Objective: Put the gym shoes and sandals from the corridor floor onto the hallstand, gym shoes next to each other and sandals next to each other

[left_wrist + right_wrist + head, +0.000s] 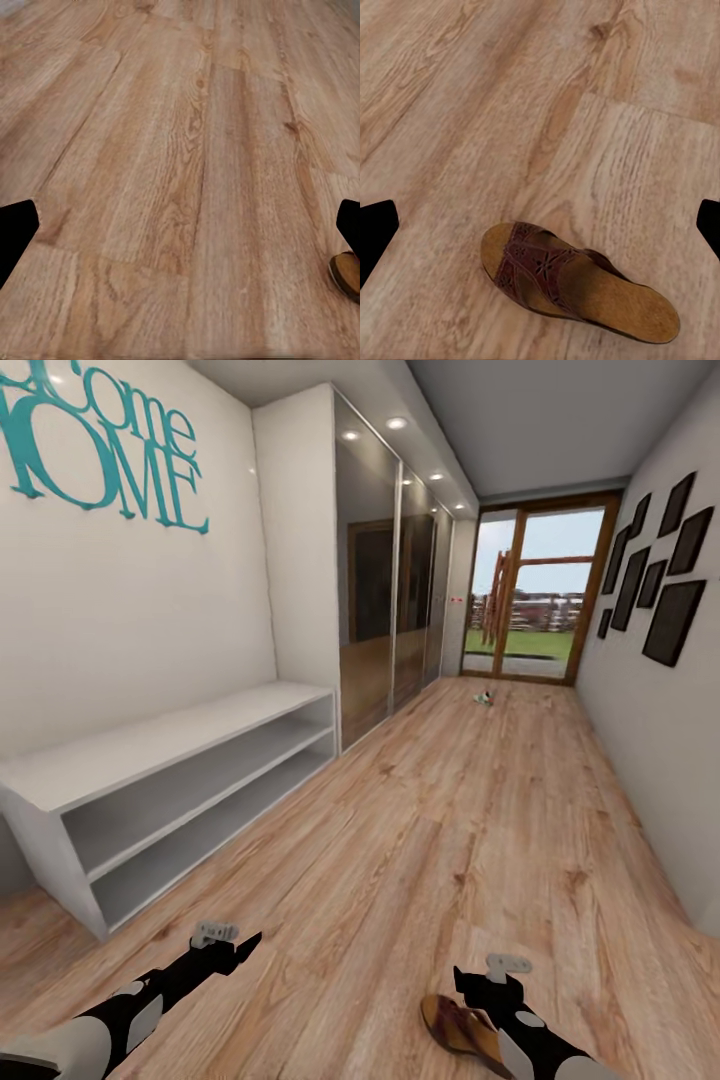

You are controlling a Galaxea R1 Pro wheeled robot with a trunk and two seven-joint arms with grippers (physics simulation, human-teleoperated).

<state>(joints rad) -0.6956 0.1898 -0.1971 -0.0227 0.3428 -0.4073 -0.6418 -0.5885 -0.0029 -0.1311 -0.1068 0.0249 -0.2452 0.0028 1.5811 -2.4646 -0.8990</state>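
Teal raised lettering (105,445) on the white left-hand wall reads "HOME" in its lower line; the upper line is cut off and shows only "come".

Both arms reach forward and low over the light brown wood-plank corridor floor (420,830). The left gripper (243,945) hangs above bare planks, its black fingers (15,232) at the two edges of the left wrist view, spread wide with nothing between them. The right gripper (468,980) hangs directly over a dark-brown leather sandal with a tan footbed (577,281); its fingers (375,229) are likewise spread wide and hold nothing.

The sandal lies flat on the floor, sole down, its long axis running diagonally across the planks; its perforated strap sits near one end.

A small white shoe-like object (483,698) lies on the floor far down the corridor near the glass door (535,595); detail is too small to tell.

A plain white low bench with two open shelves (180,800) stands against the left wall.
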